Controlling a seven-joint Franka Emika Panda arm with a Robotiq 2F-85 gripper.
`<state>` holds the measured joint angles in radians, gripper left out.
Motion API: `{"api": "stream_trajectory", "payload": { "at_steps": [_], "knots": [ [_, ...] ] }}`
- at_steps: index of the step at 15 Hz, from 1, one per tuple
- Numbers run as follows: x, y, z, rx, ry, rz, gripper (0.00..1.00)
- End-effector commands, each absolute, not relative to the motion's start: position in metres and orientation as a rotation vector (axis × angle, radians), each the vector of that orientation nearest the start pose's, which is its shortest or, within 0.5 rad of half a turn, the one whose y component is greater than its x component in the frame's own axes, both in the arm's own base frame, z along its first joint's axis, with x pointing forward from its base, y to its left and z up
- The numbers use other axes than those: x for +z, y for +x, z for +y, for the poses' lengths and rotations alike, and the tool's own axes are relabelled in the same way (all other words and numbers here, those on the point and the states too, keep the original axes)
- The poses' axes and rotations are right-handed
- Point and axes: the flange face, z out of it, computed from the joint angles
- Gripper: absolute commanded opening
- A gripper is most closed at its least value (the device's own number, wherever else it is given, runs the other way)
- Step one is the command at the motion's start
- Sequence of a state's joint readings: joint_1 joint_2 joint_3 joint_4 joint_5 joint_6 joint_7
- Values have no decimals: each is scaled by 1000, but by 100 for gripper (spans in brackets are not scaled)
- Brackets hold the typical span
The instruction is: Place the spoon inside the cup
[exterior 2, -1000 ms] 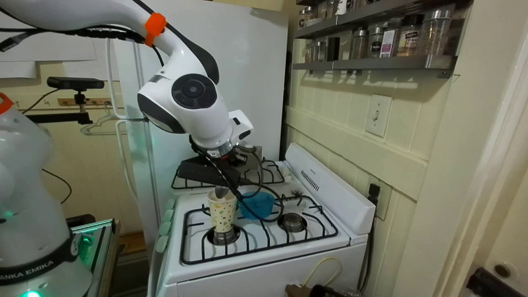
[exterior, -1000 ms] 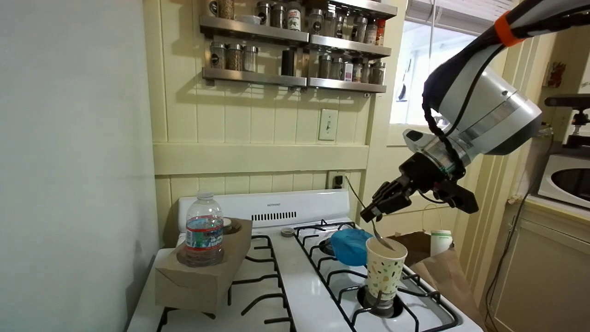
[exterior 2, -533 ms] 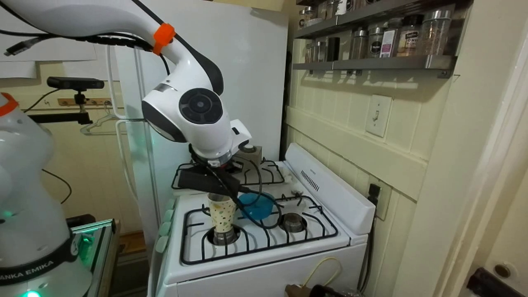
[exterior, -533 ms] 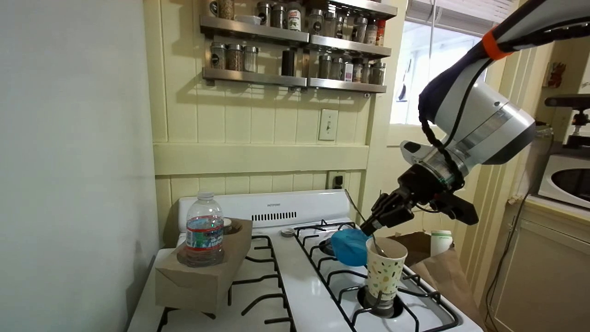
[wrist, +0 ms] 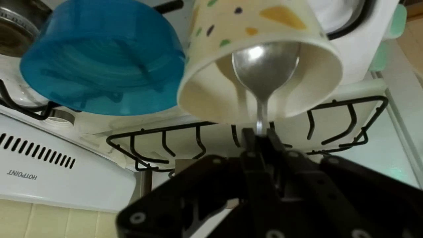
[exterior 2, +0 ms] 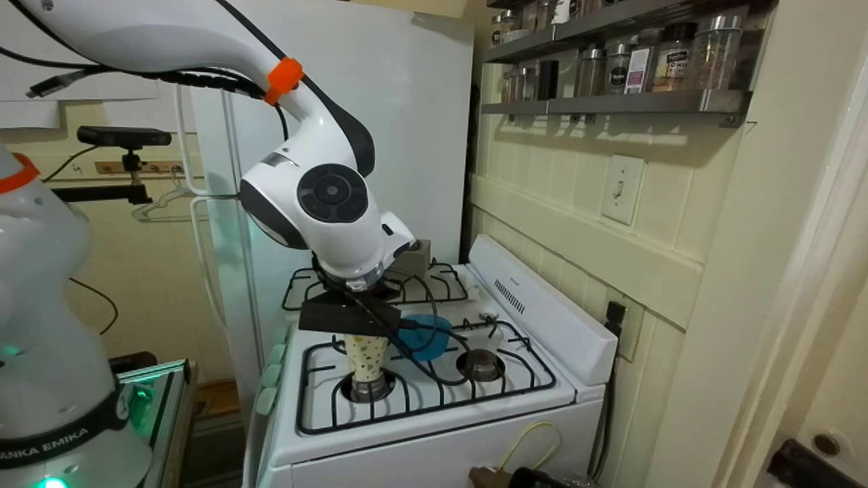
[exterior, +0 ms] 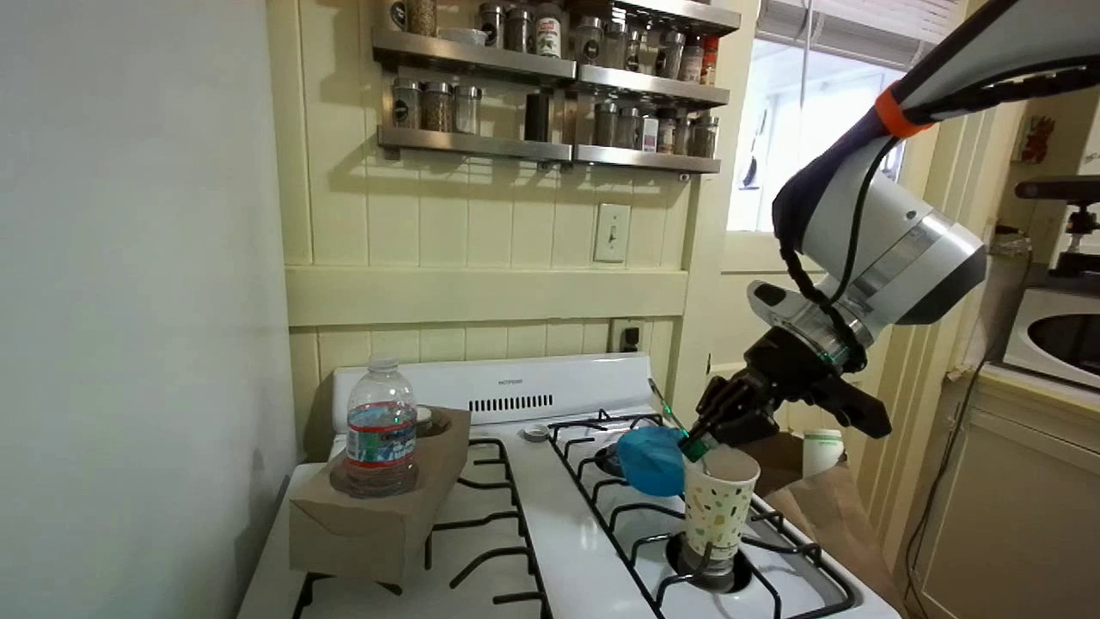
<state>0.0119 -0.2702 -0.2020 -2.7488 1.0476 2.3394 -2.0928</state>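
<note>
One metal spoon (wrist: 266,67), its head inside one patterned paper cup (exterior: 718,516), its handle in one gripper (wrist: 260,135).
The gripper's two black fingers (wrist: 248,142) are clamped on the spoon's handle, which slants up past them in an exterior view; in the wrist view the head lies within the cup's rim. The cup stands upright over one of two burners (exterior 2: 482,364) showing on a white Hotpoint gas stove (exterior 2: 434,447). One blue bowl (exterior: 650,462) sits just beside the cup; whether they touch, I cannot tell. One plastic water bottle (exterior: 381,437) stands upright on one brown cardboard box (exterior: 344,537). Four mint-green knobs (exterior 2: 266,401) line the stove's front, and one light switch (exterior: 611,233) is on the wall (exterior: 447,297).
</note>
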Motion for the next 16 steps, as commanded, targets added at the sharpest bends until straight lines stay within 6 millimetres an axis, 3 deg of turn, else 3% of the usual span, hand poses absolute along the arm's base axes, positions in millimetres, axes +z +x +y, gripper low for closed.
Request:
{"api": "stream_trajectory", "payload": {
  "at_steps": [1,4,6,10,14,16],
  "knots": [
    [281,372,-60,-851,-2222,-1390,3],
    [276,371,-60,-852,-2209,-1411,3],
    [274,371,-60,-848,-2201,-1423,35],
    [276,370,-65,-855,-2202,-1434,65],
    [297,365,-86,-918,-2241,-1393,95],
    [309,353,-93,-949,-2270,-1387,100]
  ]
}}
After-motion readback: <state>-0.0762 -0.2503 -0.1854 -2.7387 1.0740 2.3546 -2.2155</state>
